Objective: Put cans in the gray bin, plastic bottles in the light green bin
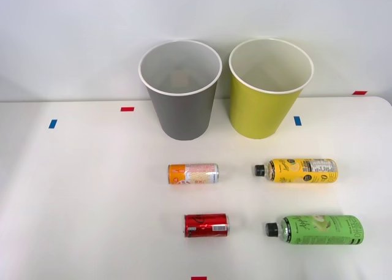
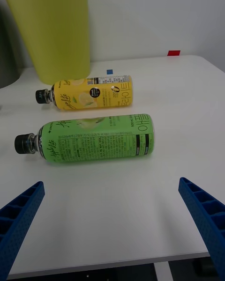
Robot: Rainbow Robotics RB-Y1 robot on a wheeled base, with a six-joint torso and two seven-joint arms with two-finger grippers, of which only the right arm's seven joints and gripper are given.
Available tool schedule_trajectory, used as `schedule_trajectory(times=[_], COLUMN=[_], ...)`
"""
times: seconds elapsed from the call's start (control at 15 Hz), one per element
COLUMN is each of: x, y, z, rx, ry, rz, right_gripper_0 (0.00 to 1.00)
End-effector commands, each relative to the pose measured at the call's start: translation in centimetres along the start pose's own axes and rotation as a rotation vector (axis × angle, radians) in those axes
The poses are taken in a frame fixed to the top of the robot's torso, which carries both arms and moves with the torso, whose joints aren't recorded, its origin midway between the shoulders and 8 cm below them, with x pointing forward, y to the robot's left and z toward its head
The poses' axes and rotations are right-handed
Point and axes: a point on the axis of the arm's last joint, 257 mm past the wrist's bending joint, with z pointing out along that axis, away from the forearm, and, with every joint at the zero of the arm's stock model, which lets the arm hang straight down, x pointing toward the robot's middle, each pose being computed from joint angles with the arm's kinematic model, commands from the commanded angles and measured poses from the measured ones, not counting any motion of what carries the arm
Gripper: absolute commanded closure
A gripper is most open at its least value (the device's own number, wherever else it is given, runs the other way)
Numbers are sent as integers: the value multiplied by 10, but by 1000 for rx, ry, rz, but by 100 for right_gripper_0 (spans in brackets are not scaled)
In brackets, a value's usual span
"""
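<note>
Two bins stand at the back of the white table: the gray bin (image 1: 180,93) and, to its right, the light green bin (image 1: 268,90) (image 2: 51,28). Both have white insides. An orange and silver can (image 1: 193,173) and a red can (image 1: 206,225) lie on their sides in front of the gray bin. The yellow-label bottle (image 1: 298,170) (image 2: 89,92) and the bright green bottle (image 1: 317,230) (image 2: 93,139) lie on their sides in front of the light green bin, black caps pointing left. My right gripper (image 2: 112,225) is open, near the table's front edge, short of the green bottle, holding nothing.
Small tape marks sit on the table: blue tape (image 1: 52,124) at the left, red tape (image 1: 127,109) near the gray bin, blue tape (image 1: 297,121) by the light green bin, red tape (image 1: 359,92) at the back right. A plain white wall stands behind the bins.
</note>
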Motion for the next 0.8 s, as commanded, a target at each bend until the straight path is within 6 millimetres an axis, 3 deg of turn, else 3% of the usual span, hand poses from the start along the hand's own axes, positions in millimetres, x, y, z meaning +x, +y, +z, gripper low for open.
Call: schedule_trajectory(times=[0.07, 0.8], x=[0, 0], y=[0, 0], z=[0, 0], rx=[0, 0], ry=[0, 0], rz=[0, 0], right_gripper_0=[0, 0])
